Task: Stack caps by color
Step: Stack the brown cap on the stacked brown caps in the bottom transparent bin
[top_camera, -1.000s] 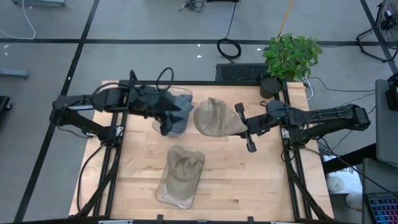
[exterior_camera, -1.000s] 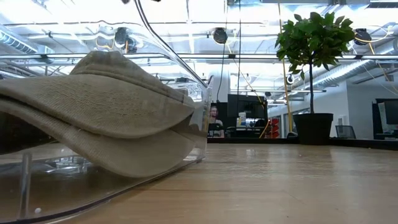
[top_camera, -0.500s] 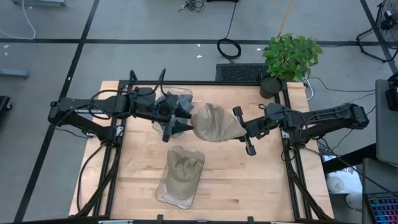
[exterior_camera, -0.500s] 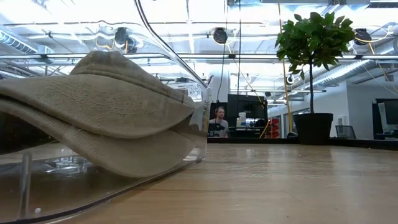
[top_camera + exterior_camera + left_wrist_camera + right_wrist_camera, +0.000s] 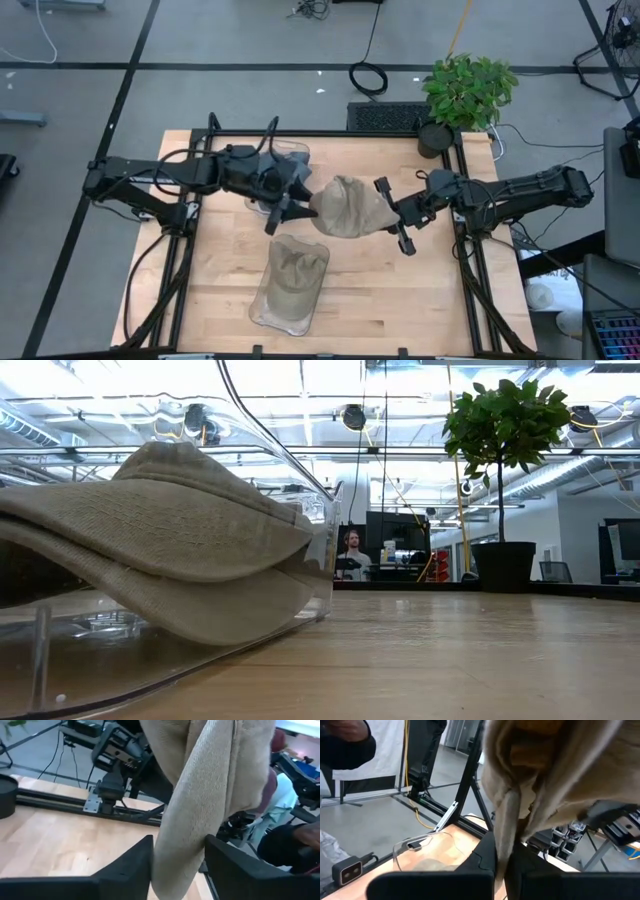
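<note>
Tan cap [image 5: 348,207] suspended above the counter [image 5: 420,290] centre, between both arms. Right gripper [image 5: 394,216]: fingers closed on the cap's fabric. Left gripper [image 5: 285,203]: fingers parted, straddling a hanging fold of the cap. Clear bin [image 5: 290,284] holding more tan caps [image 5: 294,272] lies nearer the front edge.
</note>
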